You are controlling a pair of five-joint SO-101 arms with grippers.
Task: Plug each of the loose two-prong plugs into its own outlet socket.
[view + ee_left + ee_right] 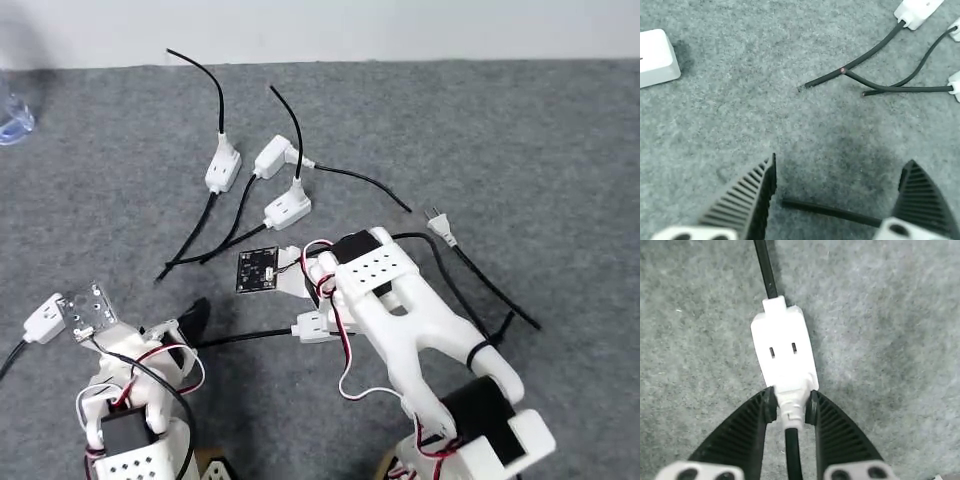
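The right end effector (pixel 790 401) clamps a plug (pixel 791 417), seemingly seated in a socket (pixel 782 347). The left end effector (pixel 842 160) is apart and empty, and a loose plug (pixel 440 226) remains.

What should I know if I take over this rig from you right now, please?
Left gripper: open over the carpet, a black cord beneath it.
Right gripper: shut on a white plug at the end of a socket; seating looks close, unconfirmed.
Left to do: the loose plug lies unplugged right of that arm, and a spare socket waits far left.
The sockets farther back look already joined.
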